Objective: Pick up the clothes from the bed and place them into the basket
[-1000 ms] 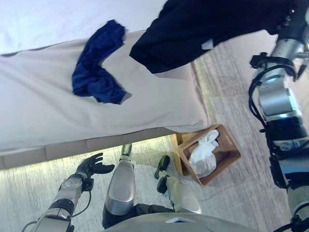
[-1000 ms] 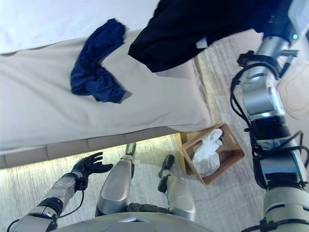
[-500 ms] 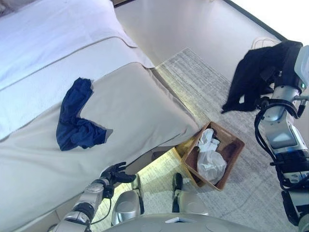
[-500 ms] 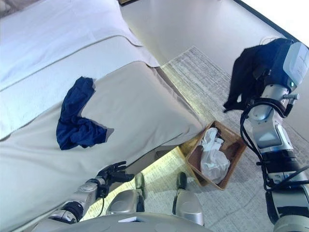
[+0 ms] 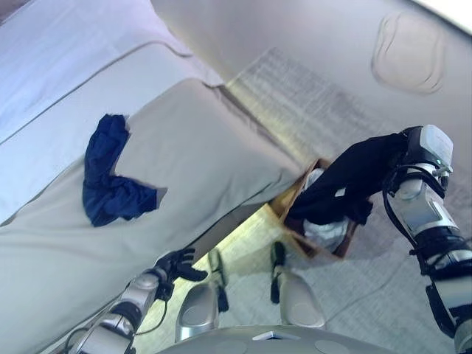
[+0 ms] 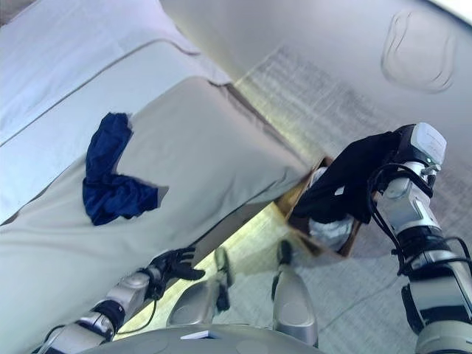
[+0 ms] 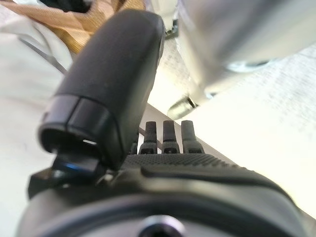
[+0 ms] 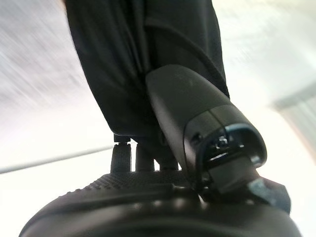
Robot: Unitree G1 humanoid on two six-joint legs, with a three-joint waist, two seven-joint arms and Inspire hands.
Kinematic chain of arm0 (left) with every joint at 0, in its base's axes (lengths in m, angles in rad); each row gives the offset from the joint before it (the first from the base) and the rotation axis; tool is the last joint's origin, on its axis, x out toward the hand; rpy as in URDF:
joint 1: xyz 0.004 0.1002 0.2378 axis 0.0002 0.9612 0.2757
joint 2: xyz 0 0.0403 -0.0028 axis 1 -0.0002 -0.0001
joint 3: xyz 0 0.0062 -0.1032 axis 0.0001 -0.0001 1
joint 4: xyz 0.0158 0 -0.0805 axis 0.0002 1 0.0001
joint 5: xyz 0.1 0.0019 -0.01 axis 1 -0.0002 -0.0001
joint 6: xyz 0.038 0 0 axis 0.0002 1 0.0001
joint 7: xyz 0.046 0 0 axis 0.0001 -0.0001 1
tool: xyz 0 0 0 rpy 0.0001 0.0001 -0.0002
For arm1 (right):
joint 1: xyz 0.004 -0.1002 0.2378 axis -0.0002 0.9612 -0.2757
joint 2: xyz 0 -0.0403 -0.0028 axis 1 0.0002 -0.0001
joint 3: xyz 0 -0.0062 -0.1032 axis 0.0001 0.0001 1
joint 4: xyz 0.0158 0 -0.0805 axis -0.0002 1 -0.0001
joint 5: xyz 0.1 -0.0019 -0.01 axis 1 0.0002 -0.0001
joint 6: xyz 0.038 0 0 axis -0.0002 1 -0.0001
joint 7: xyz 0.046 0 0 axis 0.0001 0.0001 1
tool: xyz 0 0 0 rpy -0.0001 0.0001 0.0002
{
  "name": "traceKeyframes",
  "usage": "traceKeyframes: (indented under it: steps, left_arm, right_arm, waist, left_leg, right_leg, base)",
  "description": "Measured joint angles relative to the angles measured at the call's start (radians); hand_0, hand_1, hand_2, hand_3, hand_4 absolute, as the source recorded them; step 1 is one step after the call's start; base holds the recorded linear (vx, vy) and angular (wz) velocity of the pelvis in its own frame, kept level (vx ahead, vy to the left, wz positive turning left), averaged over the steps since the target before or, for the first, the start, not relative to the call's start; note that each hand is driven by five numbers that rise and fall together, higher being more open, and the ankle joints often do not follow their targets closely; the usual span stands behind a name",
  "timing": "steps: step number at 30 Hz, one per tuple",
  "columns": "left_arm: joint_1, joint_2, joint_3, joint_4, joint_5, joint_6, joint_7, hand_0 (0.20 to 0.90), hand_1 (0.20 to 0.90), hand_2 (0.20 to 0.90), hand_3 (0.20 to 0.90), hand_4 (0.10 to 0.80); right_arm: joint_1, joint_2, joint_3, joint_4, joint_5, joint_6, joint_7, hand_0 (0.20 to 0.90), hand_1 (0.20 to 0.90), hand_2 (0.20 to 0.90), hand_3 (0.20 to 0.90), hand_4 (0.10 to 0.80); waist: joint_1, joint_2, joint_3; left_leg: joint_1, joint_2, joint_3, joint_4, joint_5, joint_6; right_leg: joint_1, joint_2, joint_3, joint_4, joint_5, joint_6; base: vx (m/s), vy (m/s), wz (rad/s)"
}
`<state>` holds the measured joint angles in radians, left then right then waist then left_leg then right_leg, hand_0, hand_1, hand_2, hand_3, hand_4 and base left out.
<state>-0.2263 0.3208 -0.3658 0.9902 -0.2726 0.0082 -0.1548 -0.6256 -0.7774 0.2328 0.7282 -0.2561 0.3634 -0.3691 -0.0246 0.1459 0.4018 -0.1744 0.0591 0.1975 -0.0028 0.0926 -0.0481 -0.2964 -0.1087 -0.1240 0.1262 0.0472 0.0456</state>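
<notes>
Here, in the eye views, the black garment (image 5: 346, 181) hangs from the right hand (image 6: 398, 151) over the basket (image 5: 289, 214) beside the bed (image 5: 206, 162); the blue garment (image 5: 107, 184) lies on the bed. The left wrist view shows the left hand (image 7: 163, 163) with fingers straight, empty. The right wrist view shows fingers curled round black cloth

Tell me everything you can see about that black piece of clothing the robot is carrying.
The black garment is a dark, soft, matt cloth, bunched and hanging in loose folds; what kind of clothing it is cannot be told. The robot's right hand clutches its top, thumb pressed against the fabric. It dangles off the bed, over the brown basket on the floor beside the bed, its lower end reaching the white clothes already lying inside.
</notes>
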Motion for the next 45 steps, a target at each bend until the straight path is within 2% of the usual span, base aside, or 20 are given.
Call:
traceKeyframes:
  steps: [1, 2, 3, 4, 5, 6, 7, 9, 17, 21, 25, 28, 31, 35, 39, 40, 43, 45]
  left_arm:
    - [-0.022, 0.0, -0.008, -0.009, -0.019, -0.017, 0.002, 0.9, 0.9, 0.9, 0.9, 0.8]
    - [-0.045, -0.001, -0.012, -0.028, -0.044, -0.024, 0.006, 0.9, 0.9, 0.9, 0.9, 0.8]
    - [-0.056, -0.001, -0.011, -0.041, -0.062, -0.036, 0.01, 0.9, 0.9, 0.9, 0.9, 0.8]
    - [-0.057, 0.004, -0.011, -0.05, -0.075, -0.041, 0.014, 0.9, 0.9, 0.9, 0.9, 0.8]
    - [-0.06, 0.007, -0.011, -0.059, -0.092, -0.042, 0.017, 0.9, 0.9, 0.9, 0.9, 0.8]
    - [-0.062, 0.006, -0.012, -0.067, -0.102, -0.042, 0.016, 0.9, 0.9, 0.9, 0.9, 0.8]
    - [-0.065, 0.004, -0.013, -0.07, -0.109, -0.045, 0.016, 0.9, 0.9, 0.9, 0.9, 0.8]
    - [-0.065, 0.004, -0.026, -0.098, -0.123, -0.057, 0.012, 0.9, 0.9, 0.9, 0.9, 0.8]
    - [-0.061, 0.006, -0.02, -0.15, -0.161, -0.054, 0.013, 0.9, 0.9, 0.9, 0.9, 0.8]
    - [-0.028, 0.0, 0.01, -0.152, -0.161, -0.051, 0.013, 0.9, 0.9, 0.9, 0.9, 0.8]
    - [0.01, -0.014, 0.07, -0.148, -0.164, -0.036, 0.015, 0.9, 0.9, 0.9, 0.9, 0.8]
    - [0.017, -0.032, 0.103, -0.113, -0.166, -0.029, 0.015, 0.9, 0.9, 0.9, 0.9, 0.8]
    - [0.022, -0.05, 0.131, -0.1, -0.165, -0.028, 0.014, 0.9, 0.9, 0.9, 0.9, 0.8]
    - [0.033, -0.064, 0.139, -0.08, -0.159, -0.021, 0.014, 0.9, 0.9, 0.9, 0.9, 0.8]
    - [0.049, -0.04, 0.15, -0.042, -0.158, -0.005, 0.014, 0.9, 0.9, 0.9, 0.9, 0.8]
    - [0.051, -0.036, 0.176, -0.024, -0.158, 0.008, 0.013, 0.9, 0.9, 0.9, 0.9, 0.8]
    - [0.046, 0.006, 0.188, 0.004, -0.158, 0.023, 0.017, 0.9, 0.9, 0.9, 0.9, 0.8]
    - [0.045, 0.031, 0.208, 0.009, -0.16, 0.031, 0.018, 0.9, 0.9, 0.9, 0.9, 0.8]
  right_arm:
    - [-0.056, -0.007, 0.027, 0.044, 0.0, 0.008, 0.001, 0.3, 0.3, 0.3, 0.2, 0.1]
    - [-0.106, -0.013, 0.055, 0.083, 0.0, 0.024, 0.008, 0.418, 0.418, 0.418, 0.337, 0.237]
    - [-0.136, -0.009, 0.082, 0.119, -0.001, 0.042, 0.025, 0.601, 0.601, 0.601, 0.551, 0.451]
    - [-0.149, -0.001, 0.106, 0.141, -0.001, 0.054, 0.041, 0.9, 0.9, 0.9, 0.9, 0.8]
    - [-0.166, 0.016, 0.146, 0.188, -0.004, 0.061, 0.069, 0.9, 0.9, 0.9, 0.9, 0.8]
    - [-0.168, 0.027, 0.172, 0.222, -0.004, 0.076, 0.101, 0.9, 0.9, 0.9, 0.9, 0.8]
    - [-0.168, 0.044, 0.179, 0.26, -0.009, 0.088, 0.127, 0.9, 0.9, 0.9, 0.9, 0.8]
    - [-0.169, 0.052, 0.178, 0.333, -0.023, 0.114, 0.157, 0.9, 0.9, 0.9, 0.9, 0.8]
    - [-0.197, 0.046, 0.163, 0.292, -0.012, 0.114, 0.1, 0.9, 0.9, 0.9, 0.9, 0.8]
    - [-0.186, 0.03, 0.093, 0.081, 0.049, 0.098, 0.043, 0.9, 0.9, 0.9, 0.9, 0.8]
    - [-0.109, 0.011, 0.008, -0.195, 0.046, 0.088, 0.023, 0.9, 0.9, 0.9, 0.9, 0.8]
    - [-0.08, 0.004, -0.025, -0.374, -0.018, 0.064, 0.03, 0.9, 0.9, 0.9, 0.9, 0.8]
    - [-0.079, -0.018, -0.022, -0.474, -0.087, 0.021, 0.06, 0.9, 0.9, 0.9, 0.9, 0.8]
    - [-0.08, -0.028, 0.0, -0.497, -0.125, -0.033, 0.15, 0.9, 0.9, 0.9, 0.9, 0.8]
    - [-0.107, -0.018, 0.16, -0.478, -0.21, -0.122, 0.29, 0.9, 0.9, 0.9, 0.9, 0.8]
    - [-0.134, -0.009, 0.223, -0.451, -0.232, -0.143, 0.309, 0.9, 0.9, 0.9, 0.9, 0.8]
    - [-0.206, 0.067, 0.3, -0.362, -0.269, -0.174, 0.337, 0.9, 0.9, 0.9, 0.9, 0.8]
    - [-0.276, 0.118, 0.338, -0.29, -0.308, -0.202, 0.329, 0.9, 0.9, 0.9, 0.9, 0.8]
  waist:
    - [-0.001, 0.026, 0.033]
    - [-0.001, 0.06, 0.074]
    - [0.006, 0.071, 0.089]
    - [0.017, 0.072, 0.089]
    - [0.027, 0.071, 0.089]
    - [0.03, 0.071, 0.089]
    - [0.035, 0.068, 0.092]
    - [0.037, 0.067, 0.092]
    - [0.051, 0.067, 0.092]
    - [0.049, 0.067, 0.092]
    - [0.05, 0.059, 0.098]
    - [0.05, 0.048, 0.105]
    - [0.056, 0.033, 0.114]
    - [0.109, -0.003, 0.115]
    - [0.183, -0.064, 0.103]
    - [0.206, -0.077, 0.097]
    - [0.273, -0.116, 0.079]
    - [0.334, -0.131, 0.07]
  left_leg:
    - [-0.025, -0.01, -0.003, 0.0, 0.003, -0.003]
    - [-0.048, -0.015, -0.004, 0.002, 0.012, -0.007]
    - [-0.079, -0.024, -0.005, 0.002, 0.012, -0.007]
    - [-0.098, -0.026, -0.006, 0.002, 0.012, -0.007]
    - [-0.122, -0.027, -0.01, 0.002, 0.013, -0.006]
    - [-0.135, -0.025, -0.021, 0.002, 0.044, -0.005]
    - [-0.137, -0.025, -0.028, 0.001, 0.058, 0.003]
    - [-0.139, -0.028, -0.044, 0.0, 0.061, 0.003]
    - [-0.153, -0.03, -0.073, -0.002, 0.063, 0.001]
    - [-0.148, -0.026, -0.09, -0.004, 0.064, 0.0]
    - [-0.089, -0.023, -0.114, -0.015, 0.064, 0.0]
    - [-0.04, -0.023, -0.133, -0.026, 0.062, 0.002]
    - [-0.025, -0.025, -0.165, -0.021, 0.059, 0.005]
    - [-0.004, -0.032, -0.217, 0.0, 0.051, 0.008]
    - [0.023, -0.038, -0.278, 0.015, 0.045, 0.009]
    - [0.026, -0.042, -0.3, 0.018, 0.044, 0.008]
    - [0.017, -0.046, -0.335, 0.033, 0.03, -0.001]
    - [-0.018, -0.062, -0.37, 0.061, 0.02, -0.003]
  right_leg:
    - [-0.038, -0.009, 0.002, 0.027, 0.0, 0.0]
    - [-0.075, -0.016, 0.005, 0.054, 0.0, 0.0]
    - [-0.122, -0.02, 0.015, 0.075, 0.0, 0.0]
    - [-0.152, -0.018, 0.025, 0.087, 0.0, -0.001]
    - [-0.185, -0.016, 0.031, 0.101, -0.002, -0.003]
    - [-0.202, -0.014, 0.028, 0.116, -0.007, -0.009]
    - [-0.209, -0.014, 0.026, 0.131, -0.016, -0.015]
    - [-0.219, -0.018, 0.013, 0.167, -0.043, -0.02]
    - [-0.242, -0.031, -0.008, 0.223, -0.078, -0.029]
    - [-0.224, -0.028, -0.028, 0.217, -0.077, -0.029]
    - [-0.136, -0.024, -0.053, 0.182, -0.077, -0.03]
    - [-0.063, -0.023, -0.078, 0.148, -0.077, -0.029]
    - [-0.01, -0.028, -0.114, 0.123, -0.077, -0.029]
    - [0.063, -0.039, -0.171, 0.104, -0.08, -0.024]
    - [0.148, -0.039, -0.235, 0.065, -0.085, -0.016]
    - [0.172, -0.041, -0.257, 0.058, -0.086, -0.015]
    - [0.194, -0.042, -0.292, 0.044, -0.092, -0.008]
    - [0.2, -0.048, -0.329, 0.034, -0.092, -0.007]
  base:
    - [-0.146, 0.003, -0.05]
    - [-0.127, -0.011, -0.08]
    - [-0.035, -0.024, -0.13]
    - [-0.012, -0.037, -0.22]
    - [-0.004, -0.044, -0.14]
    - [-0.055, -0.045, -0.02]
    - [-0.031, -0.043, 0.16]
    - [-0.005, -0.025, 0.2]
    - [0.007, 0.067, 0.12]
    - [0.073, 0.166, 0.12]
    - [0.086, 0.175, 0.17]
    - [0.072, 0.163, 0.2]
    - [0.061, 0.126, 0.36]
    - [0.118, 0.182, 0.41]
    - [0.127, 0.093, 0.49]
    - [0.109, 0.092, 0.56]
    - [0.035, 0.077, 0.42]
    - [0.023, 0.034, 0.52]
